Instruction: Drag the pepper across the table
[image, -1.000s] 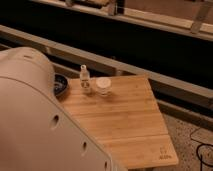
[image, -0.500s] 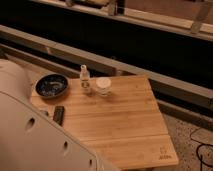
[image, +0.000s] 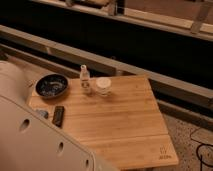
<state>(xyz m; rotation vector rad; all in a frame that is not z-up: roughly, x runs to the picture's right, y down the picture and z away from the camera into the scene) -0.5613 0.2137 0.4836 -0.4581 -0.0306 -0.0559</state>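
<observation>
Tabletop (image: 125, 125) of light bamboo planks, seen from above and from one corner, with a small dark logo (image: 162, 152) near its near right corner. The pepper cannot be made out anywhere on the boards, so neither its place, its long axis nor the way it points can be told.

A broad white arm casing (image: 30, 142) fills the lower left and slants up from the bottom edge. It carries three oval holes and covers the near left corner of the tabletop. The hand is out of view, either cut off by the frame or hidden behind the casing, and whether it is released or clenched cannot be told.

At the far left sits a dark bowl (image: 51, 86) with pale, indistinct contents. Just right of it a small clear bottle (image: 85, 79) stands upright, with a white cup (image: 103, 86) just beside it. A black block (image: 58, 116) lies near the casing. A small grey object (image: 42, 114) lies left of the block, against the edge of the casing, too dim to identify.
</observation>
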